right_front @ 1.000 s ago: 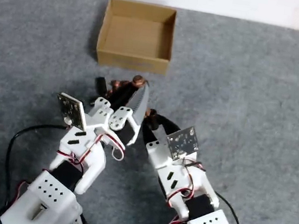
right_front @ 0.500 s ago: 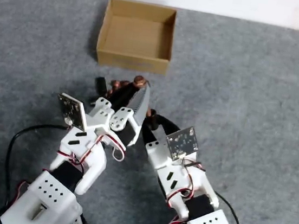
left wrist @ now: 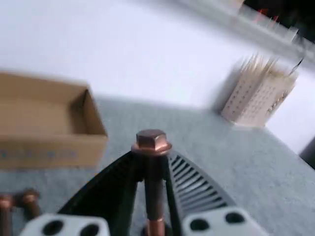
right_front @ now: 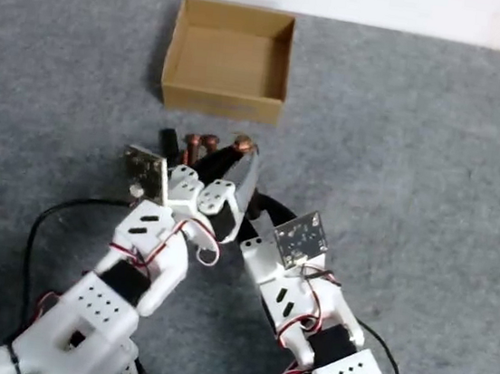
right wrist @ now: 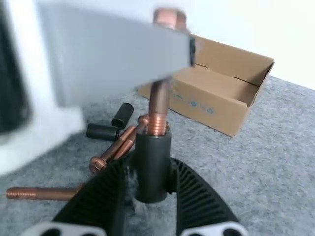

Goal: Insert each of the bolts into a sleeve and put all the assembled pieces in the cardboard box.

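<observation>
The cardboard box (right_front: 222,103) is sitting at the far side of the surface (right_front: 418,153). Loose bolts (right wrist: 114,149) and sleeves (right wrist: 104,131) are lying just before it. Nearer, the left end effector (left wrist: 150,164) is holding a bolt (left wrist: 152,143) upright over the sleeve (right wrist: 153,167) in the right end effector (right wrist: 150,169).

This looks like a small robotics lab or maker's workspace. The bench (right_front: 436,155) is covered in grey felt-like matting and backs onto a plain white wall (left wrist: 123,44). Two white plastic arms, the left arm (right_front: 135,269) and the right arm (right_front: 310,295), carry bare circuit boards (right_front: 301,237) and loose wiring (right_front: 33,232) (the electronics sit in the open). Hardware lies about: copper-coloured bolts (right_front: 193,143), black sleeves (right wrist: 103,132), a plain cardboard box (right_front: 222,103). A perforated holder (left wrist: 256,93) of thin sticks stands by the wall.
</observation>
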{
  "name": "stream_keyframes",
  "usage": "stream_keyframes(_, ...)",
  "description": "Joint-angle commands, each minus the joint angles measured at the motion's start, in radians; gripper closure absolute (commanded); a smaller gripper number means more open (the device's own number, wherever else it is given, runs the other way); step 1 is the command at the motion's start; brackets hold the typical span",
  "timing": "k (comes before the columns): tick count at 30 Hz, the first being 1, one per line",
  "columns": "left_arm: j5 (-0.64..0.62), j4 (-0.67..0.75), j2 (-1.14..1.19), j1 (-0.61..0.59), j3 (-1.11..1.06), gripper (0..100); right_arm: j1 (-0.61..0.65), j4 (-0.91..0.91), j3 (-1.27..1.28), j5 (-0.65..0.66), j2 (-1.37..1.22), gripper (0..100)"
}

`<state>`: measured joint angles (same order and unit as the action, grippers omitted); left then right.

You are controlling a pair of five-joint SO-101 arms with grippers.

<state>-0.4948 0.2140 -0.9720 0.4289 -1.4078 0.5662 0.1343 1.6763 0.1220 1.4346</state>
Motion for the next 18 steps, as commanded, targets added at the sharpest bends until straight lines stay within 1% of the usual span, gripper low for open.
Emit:
stream_keyframes(1,-0.002,0.054,0.041,-0.010,0.056,99,-0.013,-0.030,0.041,0.012,0.008,99.5)
stream_keyframes(5,-0.002,0.002,0.007,0.001,0.039,99,-0.050,-0.030,0.039,0.012,0.008,99.5)
stream_keyframes(13,-0.002,-0.071,-0.099,0.004,-0.058,99,-0.054,-0.030,0.039,0.012,0.008,99.5)
stream_keyframes(18,-0.002,-0.212,-0.136,0.051,-0.051,99,-0.076,-0.030,0.039,0.012,0.008,99.5)
